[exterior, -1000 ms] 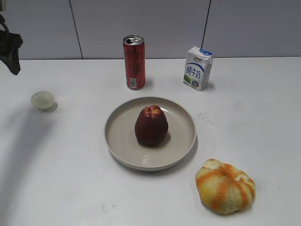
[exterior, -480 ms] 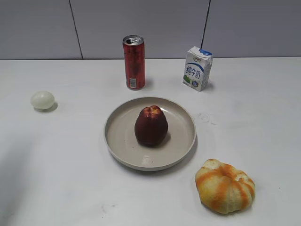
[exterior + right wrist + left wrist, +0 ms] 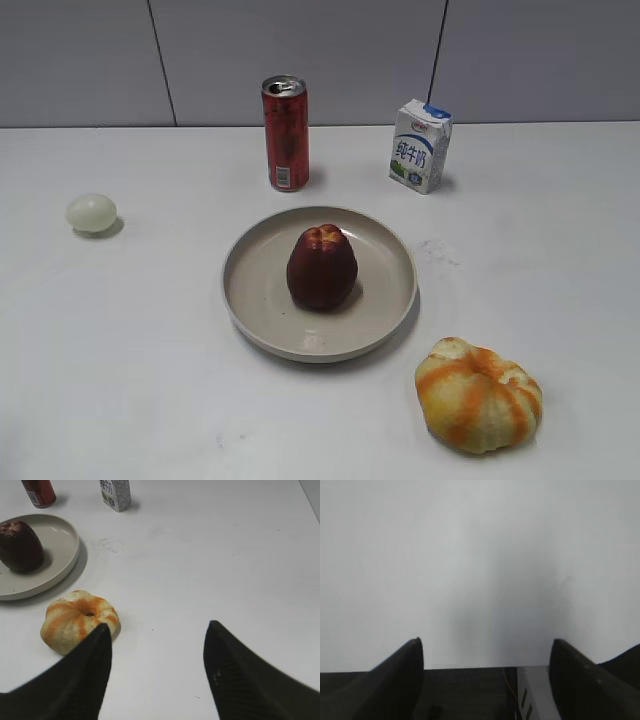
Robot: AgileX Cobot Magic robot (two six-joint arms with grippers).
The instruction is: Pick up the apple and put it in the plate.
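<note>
The dark maroon apple [image 3: 321, 265] stands upright in the middle of the beige plate [image 3: 385, 300] at the table's centre. Both also show at the top left of the right wrist view: the apple [image 3: 20, 546] on the plate [image 3: 62, 560]. My right gripper [image 3: 159, 630] is open and empty above bare table, to the right of the plate. My left gripper [image 3: 485, 645] is open and empty over bare white table at its near edge. Neither gripper shows in the exterior view.
A red can [image 3: 285, 132] and a milk carton [image 3: 420, 145] stand behind the plate. A pale egg-like ball [image 3: 91, 213] lies at the left. An orange-and-white pumpkin-like lump [image 3: 478, 395] lies at the front right, close to my right gripper's left finger [image 3: 75, 625].
The dark left arm seen at the exterior view's upper left edge a second ago has gone out of view. The apple and plate have not moved.
</note>
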